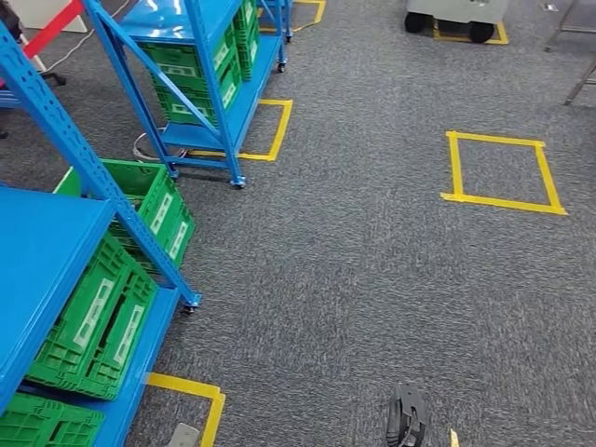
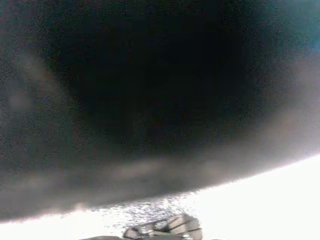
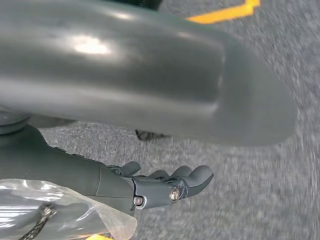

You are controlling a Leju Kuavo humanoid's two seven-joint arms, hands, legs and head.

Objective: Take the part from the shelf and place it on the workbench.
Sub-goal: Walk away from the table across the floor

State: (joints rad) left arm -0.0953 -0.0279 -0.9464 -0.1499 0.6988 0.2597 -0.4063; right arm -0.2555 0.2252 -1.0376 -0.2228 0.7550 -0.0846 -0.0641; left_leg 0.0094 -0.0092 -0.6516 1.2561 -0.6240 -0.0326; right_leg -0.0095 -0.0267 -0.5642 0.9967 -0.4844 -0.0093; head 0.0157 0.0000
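In the right wrist view my right hand [image 3: 158, 187] hangs over grey carpet with its dark fingers [image 3: 192, 176] stretched out. A clear plastic bag [image 3: 64, 212] holding a metal chain-like part [image 3: 39, 217] lies against the thumb side of the hand, which does not hold it. In the head view a dark piece of my right hand [image 1: 405, 416] and a small yellow tip [image 1: 453, 436] show at the bottom edge. The left wrist view is dark and blurred, with pale grey fingers [image 2: 170, 229] of my left hand at its edge; their pose is unclear.
Blue shelf racks [image 1: 49, 242] with green crates [image 1: 99, 326] stand on the left, and another rack [image 1: 204, 56] stands further back. Yellow tape squares [image 1: 503, 172] mark the grey carpet. A wheeled cart [image 1: 456, 19] stands at the far end.
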